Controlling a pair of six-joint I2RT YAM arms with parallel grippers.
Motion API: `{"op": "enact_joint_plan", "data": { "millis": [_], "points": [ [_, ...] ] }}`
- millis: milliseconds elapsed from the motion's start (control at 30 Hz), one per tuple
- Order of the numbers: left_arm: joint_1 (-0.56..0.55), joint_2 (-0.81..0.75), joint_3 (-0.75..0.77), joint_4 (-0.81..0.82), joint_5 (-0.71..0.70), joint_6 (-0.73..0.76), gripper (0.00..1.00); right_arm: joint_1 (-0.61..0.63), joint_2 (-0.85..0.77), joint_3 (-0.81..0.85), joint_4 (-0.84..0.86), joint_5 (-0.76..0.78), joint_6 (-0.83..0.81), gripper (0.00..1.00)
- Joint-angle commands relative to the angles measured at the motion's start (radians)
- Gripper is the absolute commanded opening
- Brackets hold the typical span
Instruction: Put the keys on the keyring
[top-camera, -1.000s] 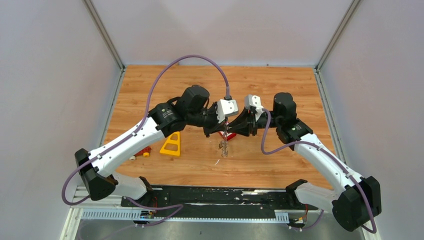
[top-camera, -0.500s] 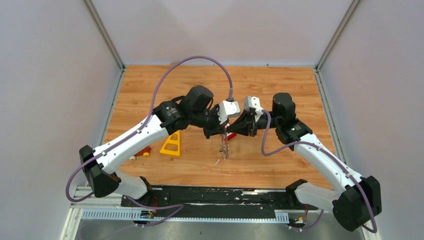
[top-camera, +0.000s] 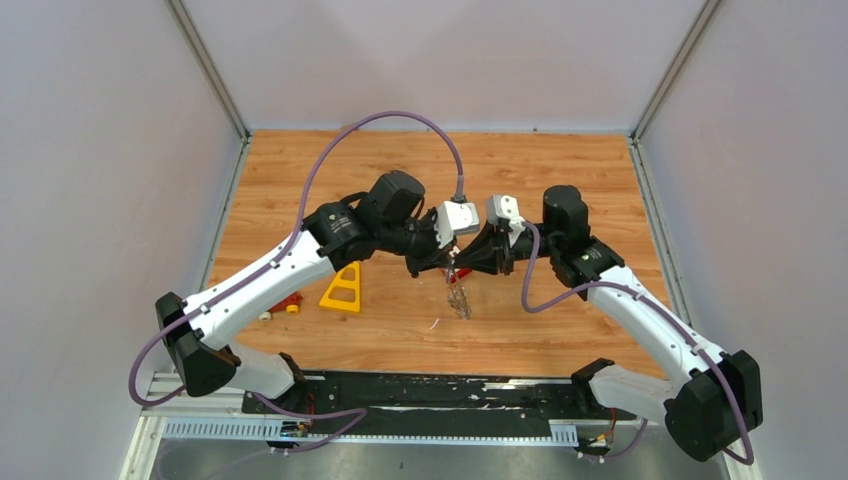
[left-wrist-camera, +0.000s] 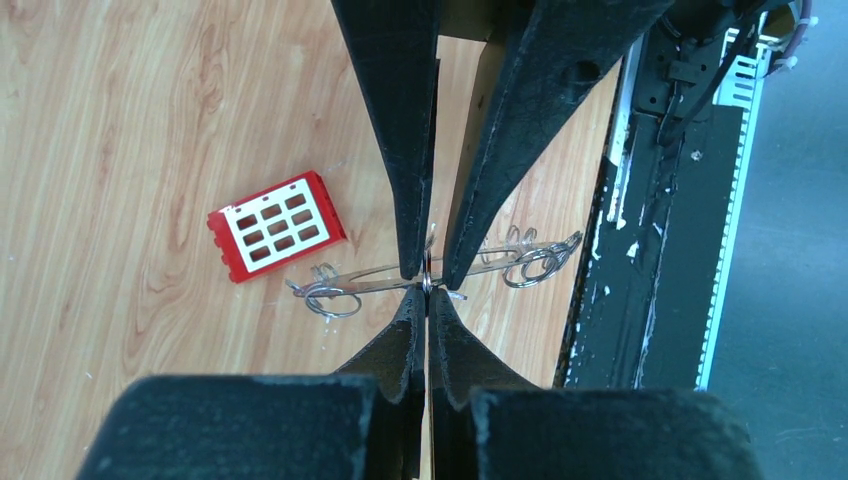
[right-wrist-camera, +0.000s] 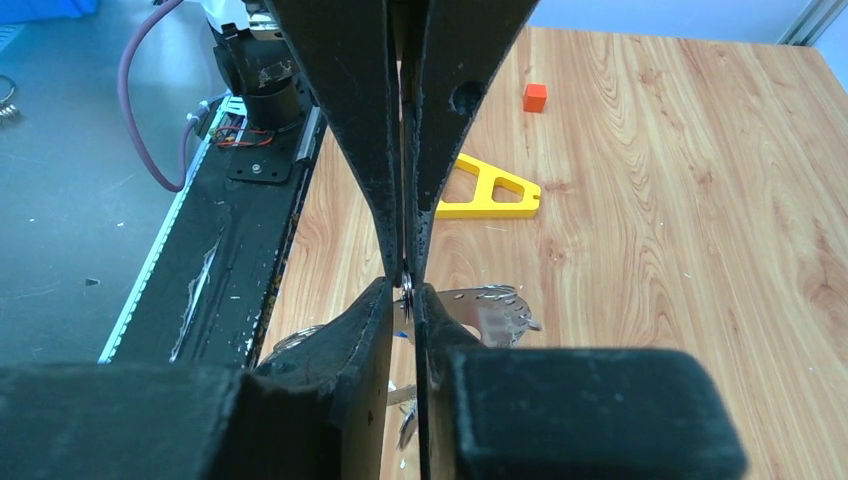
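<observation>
From above: left gripper (top-camera: 445, 268) and right gripper (top-camera: 464, 266) tip to tip over the middle of the table (top-camera: 560, 170). Left pinched tight, right closing on the keyring (top-camera: 458, 297), hanging just below them. Yellow triangle (top-camera: 342, 289) off to the left.

From the left wrist: narrow fingers shut on the thin ring. Red block (left-wrist-camera: 275, 225) on the wood beyond.

From the right wrist: left fingers pinched tight, right fingers still slightly apart. Orange cube (right-wrist-camera: 535, 96) far off.

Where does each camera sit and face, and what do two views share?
Top external: above and behind, looking down on the table; left arm, right arm show.
Left wrist: looks past the left pincer at the keyring, red block beyond.
Right wrist: looks past the right pincer; yellow frame beyond.
Shared: both wrist views show the pinched keyring.
</observation>
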Motion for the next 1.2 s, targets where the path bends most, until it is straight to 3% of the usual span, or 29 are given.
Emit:
{"op": "enact_joint_plan", "data": {
  "millis": [0, 367, 667, 867, 933, 1067, 1167],
  "points": [
    [-0.004, -0.057, 0.010, 0.051, 0.014, -0.010, 0.00, 0.007, 0.017, 0.044, -0.009, -0.031, -0.030, 0.13],
    [-0.004, -0.053, -0.004, 0.066, 0.028, -0.011, 0.00, 0.013, 0.008, 0.036, 0.034, -0.037, 0.008, 0.00],
    [-0.003, -0.076, -0.057, 0.108, -0.001, 0.022, 0.02, 0.010, -0.018, 0.044, 0.016, 0.004, 0.008, 0.00],
    [0.015, -0.157, -0.159, 0.219, -0.042, 0.113, 0.50, -0.004, -0.030, 0.052, 0.022, 0.016, 0.034, 0.00],
    [0.029, -0.200, -0.222, 0.282, -0.048, 0.145, 0.62, -0.010, -0.031, 0.048, 0.039, 0.014, 0.057, 0.00],
    [0.034, -0.281, -0.357, 0.420, -0.033, 0.193, 0.70, -0.020, -0.034, 0.047, 0.052, 0.013, 0.094, 0.00],
    [0.034, -0.310, -0.440, 0.512, 0.007, 0.204, 0.71, -0.021, -0.034, 0.046, 0.082, 0.013, 0.106, 0.00]
  ]
}}
